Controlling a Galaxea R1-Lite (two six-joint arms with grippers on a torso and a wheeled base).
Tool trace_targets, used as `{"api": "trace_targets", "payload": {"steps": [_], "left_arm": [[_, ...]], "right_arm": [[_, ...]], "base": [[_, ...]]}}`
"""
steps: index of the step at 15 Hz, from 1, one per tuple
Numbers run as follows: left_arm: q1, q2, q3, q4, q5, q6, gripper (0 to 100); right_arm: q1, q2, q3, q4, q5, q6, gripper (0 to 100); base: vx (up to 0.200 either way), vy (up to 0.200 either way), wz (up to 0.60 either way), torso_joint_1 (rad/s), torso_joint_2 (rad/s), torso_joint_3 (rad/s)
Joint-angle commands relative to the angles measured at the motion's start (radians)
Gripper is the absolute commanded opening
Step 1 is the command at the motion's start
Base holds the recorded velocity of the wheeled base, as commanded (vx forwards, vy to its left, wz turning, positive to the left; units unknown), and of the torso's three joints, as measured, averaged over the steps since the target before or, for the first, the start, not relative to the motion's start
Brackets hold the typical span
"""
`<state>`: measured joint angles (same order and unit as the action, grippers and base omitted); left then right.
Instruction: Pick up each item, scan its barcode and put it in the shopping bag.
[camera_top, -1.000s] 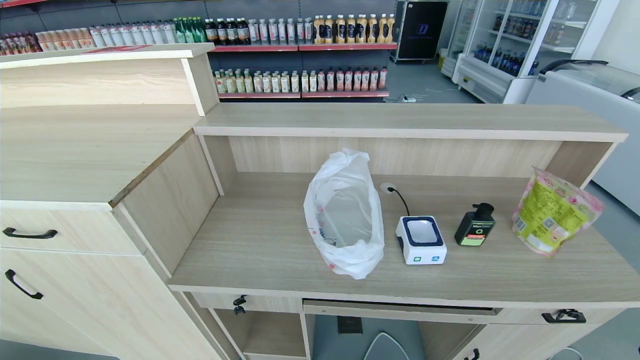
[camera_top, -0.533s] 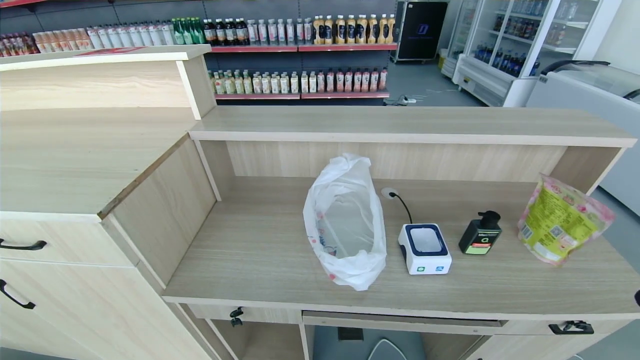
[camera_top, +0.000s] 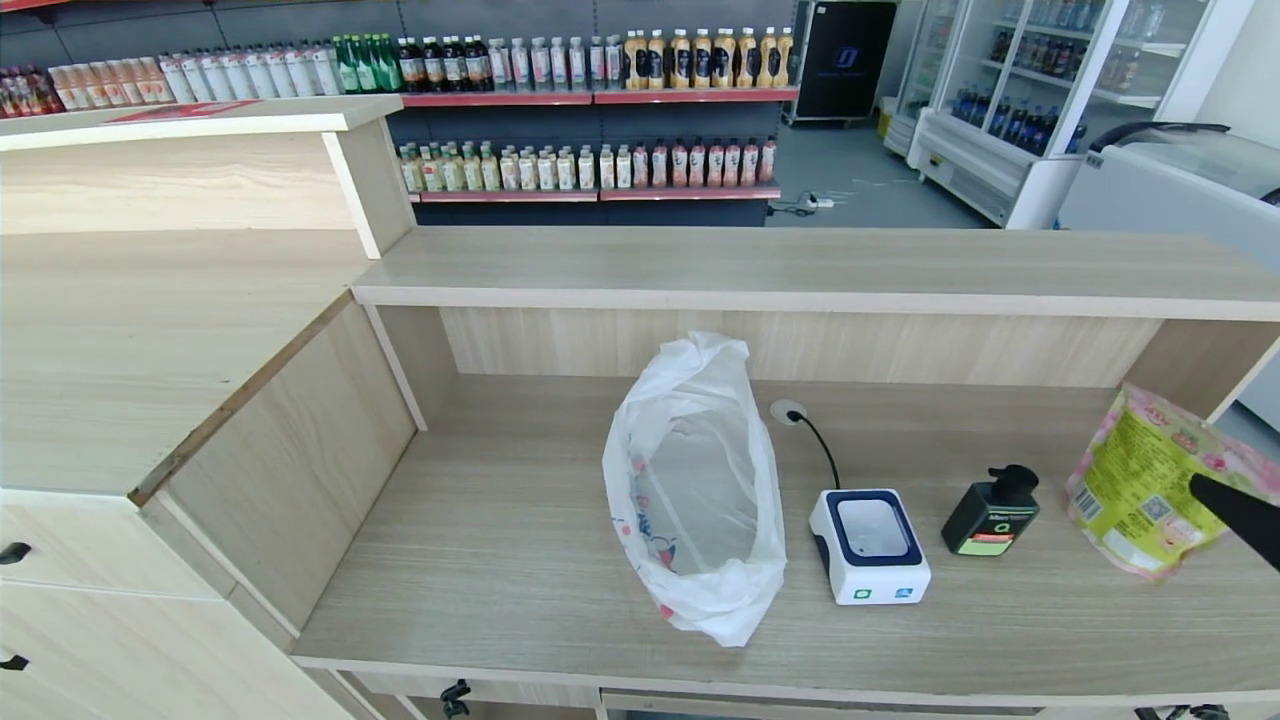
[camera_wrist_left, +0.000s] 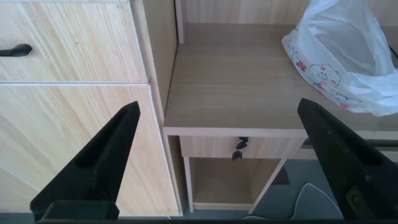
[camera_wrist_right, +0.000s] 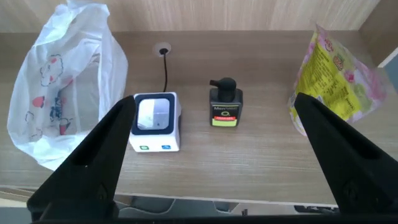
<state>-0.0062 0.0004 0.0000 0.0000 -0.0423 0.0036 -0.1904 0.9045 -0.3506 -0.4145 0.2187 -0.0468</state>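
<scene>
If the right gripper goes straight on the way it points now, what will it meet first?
Most likely the black pump bottle, which stands between the open fingers of the right gripper in the wrist view. The barcode scanner and snack pouch lie off to the sides. Depth is unclear.

You see your left tool (camera_wrist_left: 219, 104) as two matte black, wedge-shaped fingers (camera_wrist_left: 93, 168), broad at the base and tapering to narrow blunt tips, with smooth plain faces; your right tool (camera_wrist_right: 214, 101) carries the same pair of black tapered fingers
</scene>
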Motion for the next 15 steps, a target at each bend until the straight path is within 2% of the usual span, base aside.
{"api": "trace_targets", "payload": {"steps": [1, 5, 7, 9, 15], "left_arm": [[0.0, 0.001, 0.0, 0.0, 0.001, -0.001, 100], [0.0, 0.001, 0.0, 0.0, -0.001, -0.001, 100], [0.0, 0.001, 0.0, 0.0, -0.001, -0.001, 100], [0.0, 0.001, 0.0, 0.0, 0.001, -0.001, 100], [0.0, 0.001, 0.0, 0.0, -0.001, -0.001, 100]], "right_arm": [[-0.04, 0.16, -0.025, -0.004, 0.002, -0.033, 100], [-0.064, 0.298, -0.042, -0.041, 0.005, -0.125, 100], [-0.176, 0.409, -0.039, -0.161, 0.088, -0.16, 100], [-0.227, 0.424, -0.047, -0.17, 0.129, -0.162, 100], [-0.204, 0.533, -0.039, -0.15, 0.137, -0.183, 100]], "base": [[0.0, 0.0, 0.0, 0.0, 0.0, 0.0], [0.0, 0.0, 0.0, 0.0, 0.0, 0.0], [0.0, 0.0, 0.0, 0.0, 0.0, 0.0], [0.0, 0.0, 0.0, 0.0, 0.0, 0.0], [0.0, 0.0, 0.0, 0.0, 0.0, 0.0]]}}
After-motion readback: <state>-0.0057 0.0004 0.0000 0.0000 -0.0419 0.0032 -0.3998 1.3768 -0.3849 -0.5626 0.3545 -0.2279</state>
